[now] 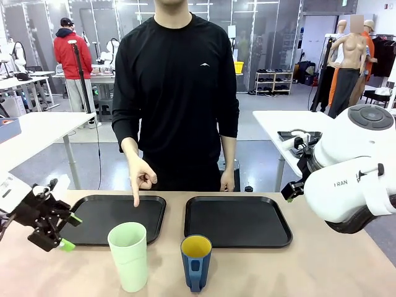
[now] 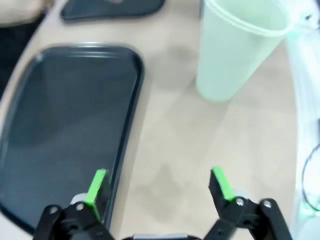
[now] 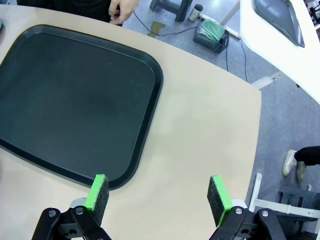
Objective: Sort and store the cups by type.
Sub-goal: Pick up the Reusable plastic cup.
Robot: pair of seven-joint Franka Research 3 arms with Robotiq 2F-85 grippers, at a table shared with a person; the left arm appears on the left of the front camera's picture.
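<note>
A tall pale mint-green tumbler [image 1: 129, 255] stands near the table's front, left of centre. To its right is a dark blue handled mug [image 1: 196, 260], yellow inside. My left gripper [image 1: 70, 232] hangs open low at the left, beside the left black tray [image 1: 114, 218]. In the left wrist view the gripper [image 2: 159, 184] is open over bare table, the tumbler [image 2: 235, 50] ahead to the right, the tray [image 2: 65, 120] to the left. My right gripper [image 3: 158, 192] is open above the table, by the corner of the right tray [image 3: 75, 100].
A person stands at the far side, one hand [image 1: 139, 176] pointing a finger down at the left tray. The right tray [image 1: 237, 219] lies beside it. My right arm [image 1: 352, 179] is raised at the right. The table's edge [image 3: 257, 130] drops off near my right gripper.
</note>
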